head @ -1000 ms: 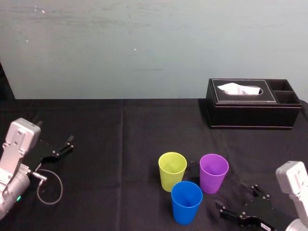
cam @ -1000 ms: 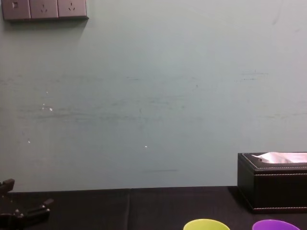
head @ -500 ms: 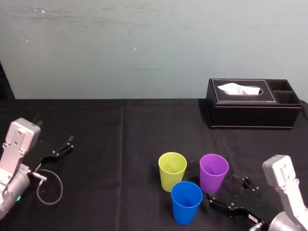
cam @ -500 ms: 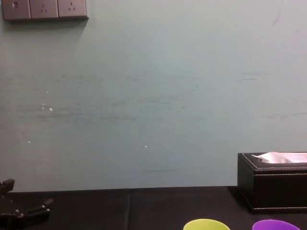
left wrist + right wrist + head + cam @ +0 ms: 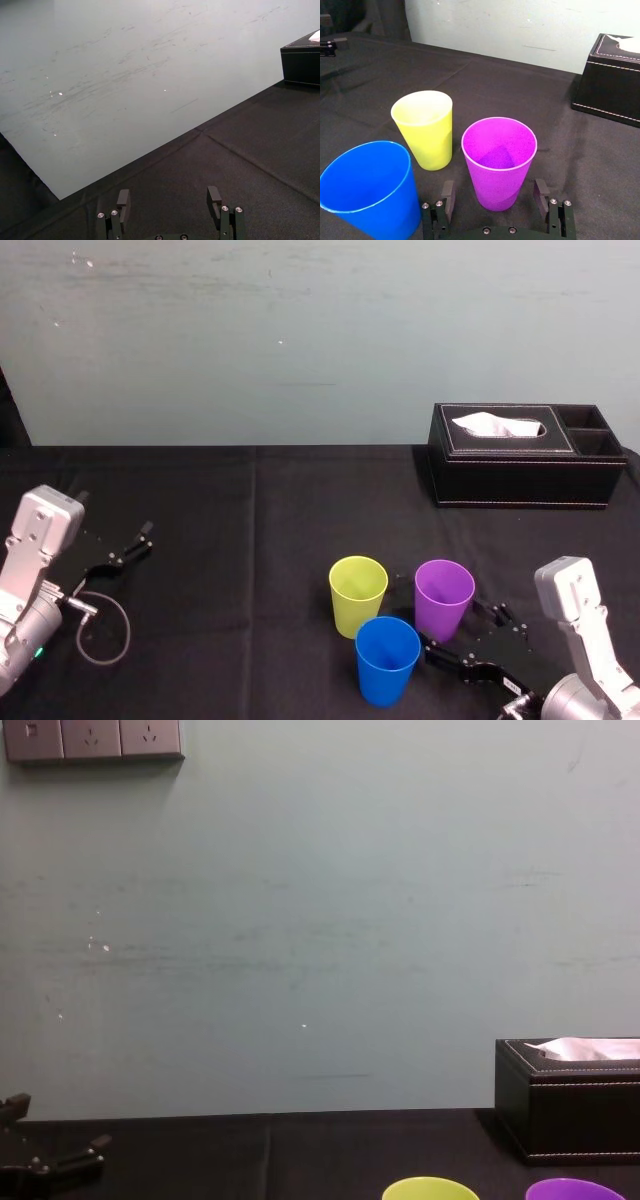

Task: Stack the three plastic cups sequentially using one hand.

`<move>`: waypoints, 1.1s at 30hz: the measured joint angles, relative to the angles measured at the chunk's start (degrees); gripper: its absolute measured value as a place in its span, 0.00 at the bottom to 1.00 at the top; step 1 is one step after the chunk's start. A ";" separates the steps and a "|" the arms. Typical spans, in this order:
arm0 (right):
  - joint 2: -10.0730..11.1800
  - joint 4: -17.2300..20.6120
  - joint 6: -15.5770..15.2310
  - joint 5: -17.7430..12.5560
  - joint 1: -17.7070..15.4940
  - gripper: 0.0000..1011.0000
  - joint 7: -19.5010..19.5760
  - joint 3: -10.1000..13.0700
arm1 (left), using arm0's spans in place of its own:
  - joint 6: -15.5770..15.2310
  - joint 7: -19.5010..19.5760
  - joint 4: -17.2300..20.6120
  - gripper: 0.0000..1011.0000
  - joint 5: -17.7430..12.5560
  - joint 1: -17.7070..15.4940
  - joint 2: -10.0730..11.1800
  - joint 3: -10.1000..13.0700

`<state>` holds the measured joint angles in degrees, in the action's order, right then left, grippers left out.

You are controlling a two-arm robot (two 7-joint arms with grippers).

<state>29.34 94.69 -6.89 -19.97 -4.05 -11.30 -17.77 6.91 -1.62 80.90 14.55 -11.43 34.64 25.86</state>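
Even indoor light, soft shadows, sharp

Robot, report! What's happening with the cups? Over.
Right pincer open, facing purple cup. Left pincer open, parked far left. Yellow-green cup, blue cup unstacked. Nothing blocking.

Low on the right, the right gripper (image 5: 462, 632) points in toward the centre, fingers (image 5: 447, 194) spread wide, holding nothing; the right wrist (image 5: 570, 602) rises grey behind it, tilted; over on the far left, the left gripper (image 5: 133, 546) lies parked, fingers (image 5: 214, 196) apart too, the left wrist (image 5: 45, 530) angled up behind.
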 joint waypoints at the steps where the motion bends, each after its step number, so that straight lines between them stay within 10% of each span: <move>1: -0.20 -0.13 0.00 0.06 0.07 0.99 -0.05 0.05 | 0.00 0.00 0.00 0.99 0.00 0.00 0.00 0.00; 33: -6.03 -4.00 0.00 4.35 2.62 0.99 -1.99 1.09 | 0.00 0.00 0.00 0.99 0.00 0.00 0.00 0.00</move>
<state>23.32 90.69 -6.89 -15.63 -1.44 -13.28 -16.67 6.91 -1.62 80.90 14.55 -11.43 34.64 25.86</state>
